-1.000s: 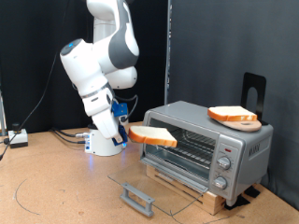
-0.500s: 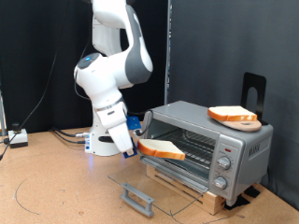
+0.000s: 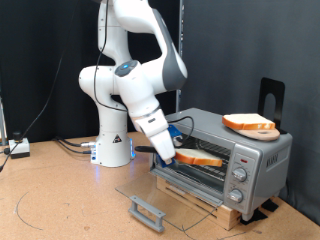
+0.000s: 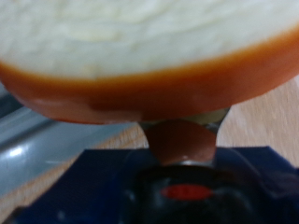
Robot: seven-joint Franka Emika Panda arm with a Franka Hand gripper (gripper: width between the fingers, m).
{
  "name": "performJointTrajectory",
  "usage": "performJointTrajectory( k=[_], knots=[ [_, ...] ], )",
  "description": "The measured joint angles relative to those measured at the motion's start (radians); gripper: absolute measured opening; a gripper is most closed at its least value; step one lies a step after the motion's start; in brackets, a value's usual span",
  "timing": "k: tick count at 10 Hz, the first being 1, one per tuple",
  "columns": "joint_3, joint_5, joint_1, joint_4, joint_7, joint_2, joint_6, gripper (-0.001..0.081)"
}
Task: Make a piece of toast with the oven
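Down at the front of the desk (image 3: 60,205), the oven's glass door (image 3: 165,205) lies folded flat, its grey handle (image 3: 148,212) nearest to me, so the mouth of the oven (image 3: 225,160) stands open. Just behind that, things have moved quickly: a second ago the arm was drawn up tall with the toast (image 3: 200,157) hanging in the air, apart from the opening, at the exterior view's left; half a second ago it had dipped lower and closer; now the arm leans well over and the slice has its far end inside the opening, just over the wire rack (image 3: 205,172). I judge the loading step almost done, though I cannot tell whether the bread rests on the rack yet.

The end effector (image 3: 172,152) is closed on the black handle of a spatula that carries the toast; in the wrist view the crust (image 4: 159,89) fills the frame just beyond the fingers (image 4: 182,140), resting on the metal blade. So the slice sticks straight out ahead of the end effector, lying roughly flat, pointing into the oven.

Farther back, a second slice (image 3: 250,124) sits on the oven's roof, untouched, with a black stand (image 3: 271,98) behind it.
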Motion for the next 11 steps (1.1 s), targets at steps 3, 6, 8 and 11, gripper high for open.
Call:
performJointTrajectory(
  k=[3, 6, 8, 11],
  knots=[
    [0.074, -0.090, 0.024, -0.029, 0.051, -0.047, -0.013, 0.0416],
    [0.101, -0.154, 0.023, -0.057, 0.065, -0.102, 0.020, 0.0416],
    [0.096, -0.170, 0.010, -0.071, 0.053, -0.147, 0.042, 0.0416],
    [0.083, -0.246, -0.046, -0.071, 0.065, -0.206, -0.014, 0.0416]
  ],
)
